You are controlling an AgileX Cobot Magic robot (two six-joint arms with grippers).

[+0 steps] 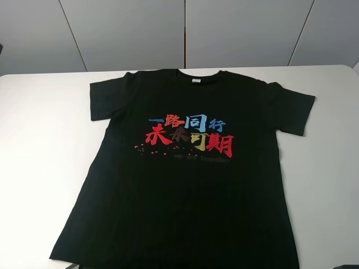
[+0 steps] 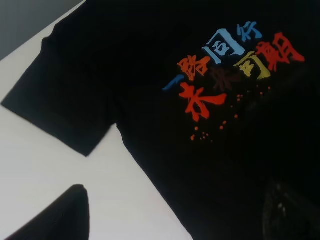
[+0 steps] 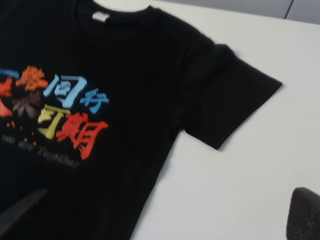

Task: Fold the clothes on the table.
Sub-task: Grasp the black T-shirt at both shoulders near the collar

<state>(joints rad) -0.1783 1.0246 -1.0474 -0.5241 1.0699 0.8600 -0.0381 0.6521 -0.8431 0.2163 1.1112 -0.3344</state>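
Observation:
The clothes are one black T-shirt, spread flat and face up on the white table, collar at the far side. Red, blue and yellow characters cross the chest, and a white neck label shows at the collar. My left gripper hovers open over the shirt's left side near the left sleeve, one finger above bare table. My right gripper hovers open over the right side near the right sleeve. Neither holds anything.
Bare white tabletop lies on both sides of the shirt. Grey wall panels stand behind the table's far edge. The hem runs off the near edge of the exterior high view.

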